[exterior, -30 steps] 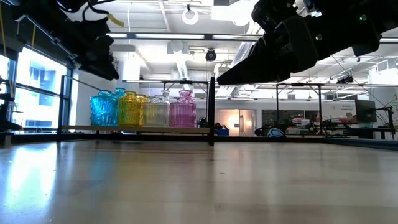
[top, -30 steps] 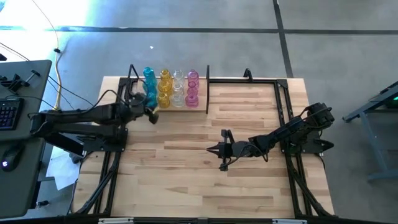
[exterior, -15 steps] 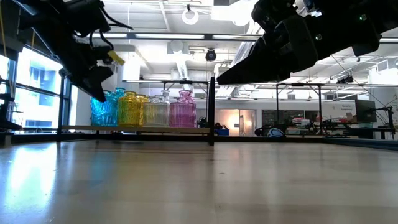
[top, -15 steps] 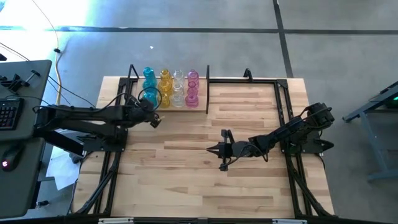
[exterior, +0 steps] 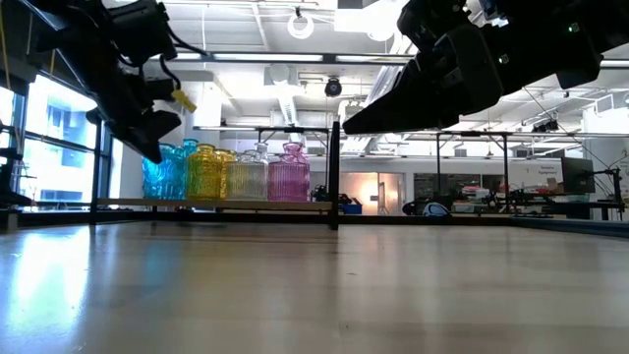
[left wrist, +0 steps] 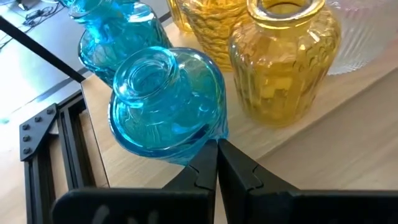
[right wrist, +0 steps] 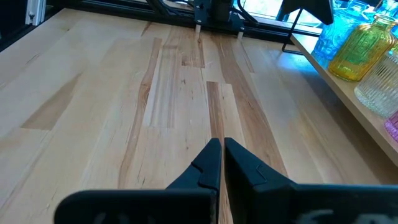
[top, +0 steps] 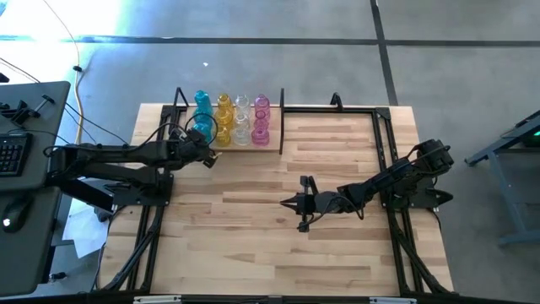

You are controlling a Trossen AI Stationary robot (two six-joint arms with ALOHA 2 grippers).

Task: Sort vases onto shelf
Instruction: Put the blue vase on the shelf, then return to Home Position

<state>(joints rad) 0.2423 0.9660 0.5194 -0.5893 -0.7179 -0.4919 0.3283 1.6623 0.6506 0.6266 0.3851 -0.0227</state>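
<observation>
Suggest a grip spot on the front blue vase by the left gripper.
Probably the narrow neck of the front blue vase, from above: its open mouth faces up, the bulbous body looks wide, and the yellow vase crowds one side. The left gripper sits shut beside it.

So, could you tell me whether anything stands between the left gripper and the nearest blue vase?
Nothing visible does: the left gripper sits right at the blue vase, jaws closed, with the yellow vase off to one side.

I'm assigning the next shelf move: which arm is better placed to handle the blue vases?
Left. The left gripper sits right at the front blue vase on the shelf; the right gripper waits mid-table, well away.
</observation>
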